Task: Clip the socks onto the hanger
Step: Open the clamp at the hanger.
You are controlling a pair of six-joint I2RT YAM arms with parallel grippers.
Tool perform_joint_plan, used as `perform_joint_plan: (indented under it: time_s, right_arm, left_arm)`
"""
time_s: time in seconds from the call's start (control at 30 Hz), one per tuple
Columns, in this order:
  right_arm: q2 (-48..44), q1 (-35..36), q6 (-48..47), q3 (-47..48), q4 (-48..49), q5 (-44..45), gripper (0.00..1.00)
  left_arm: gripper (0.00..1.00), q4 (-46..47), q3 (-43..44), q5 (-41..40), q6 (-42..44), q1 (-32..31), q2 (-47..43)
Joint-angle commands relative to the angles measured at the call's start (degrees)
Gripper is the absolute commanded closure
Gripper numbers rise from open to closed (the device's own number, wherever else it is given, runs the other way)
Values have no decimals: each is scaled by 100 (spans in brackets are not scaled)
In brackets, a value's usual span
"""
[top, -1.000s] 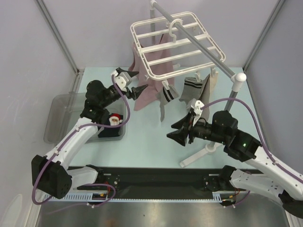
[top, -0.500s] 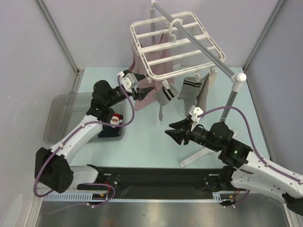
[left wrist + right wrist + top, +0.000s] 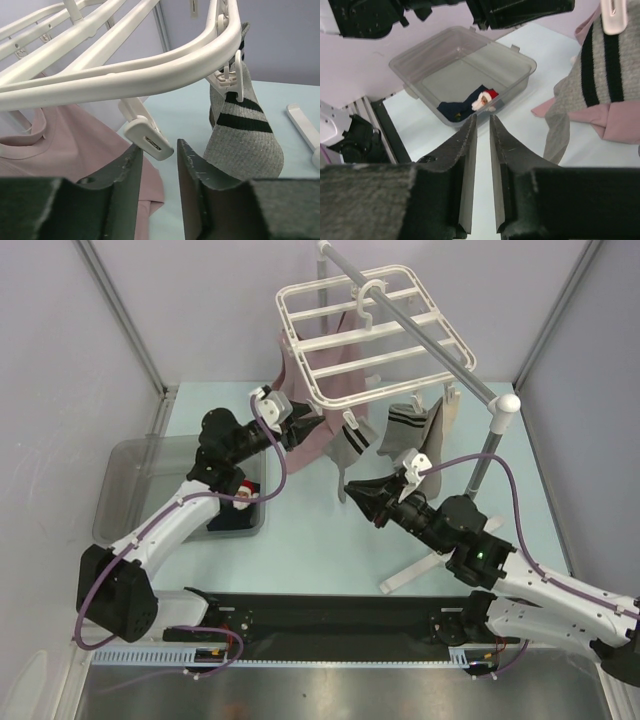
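The white hanger (image 3: 360,330) hangs from a grey pole. Grey socks with black stripes (image 3: 352,445) (image 3: 245,135) dangle from its clips beside a mauve cloth (image 3: 300,435). My left gripper (image 3: 308,430) (image 3: 159,150) sits under the hanger's near-left corner. It is open, and an empty white clip (image 3: 149,140) hangs at its fingertips. A navy Santa sock (image 3: 240,495) (image 3: 470,102) lies in a clear bin (image 3: 130,490). My right gripper (image 3: 352,492) (image 3: 483,120) hovers below the striped sock, jaws a narrow gap apart with nothing between them.
The pole stand's white foot (image 3: 410,575) and its upright with a white ball top (image 3: 508,403) are partly hidden by my right arm. Another grey sock and a beige cloth (image 3: 425,435) hang there. The enclosure walls stand close on both sides.
Both grippers have narrowed. My left gripper moved right, in under the hanger to the clip. My right gripper swung left and up toward the hanging striped sock.
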Motion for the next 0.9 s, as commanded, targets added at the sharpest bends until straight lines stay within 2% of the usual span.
perform_joint_plan:
  time_s: [0.0,0.2,0.33,0.47,0.53,0.67,0.87]
  right_arm:
    - [78,80,17,235,910,381,80]
    - [350,115,-343,297,1623,724,77]
    - [736,115,-475,717,1668,768,75]
    - [1018,115,-658,868,1904,759,72]
    - [1141,115,-747,860,2106,803,71]
    - [1440,106,-967,860,2642,847,62]
    - [1836,106,-1196,824,3257,829,56]
  left_arm:
    - [65,249,297,12,-183,-47,53]
    - [73,345,227,-59,-385,-56,54]
    - [77,390,236,-32,-508,-65,80]
    - [100,442,122,-138,-596,-65,10]
    - [100,416,104,-138,-632,-65,-17]
    - [100,372,78,-77,-737,-91,-95]
    - [100,451,-116,-59,-816,-188,-254]
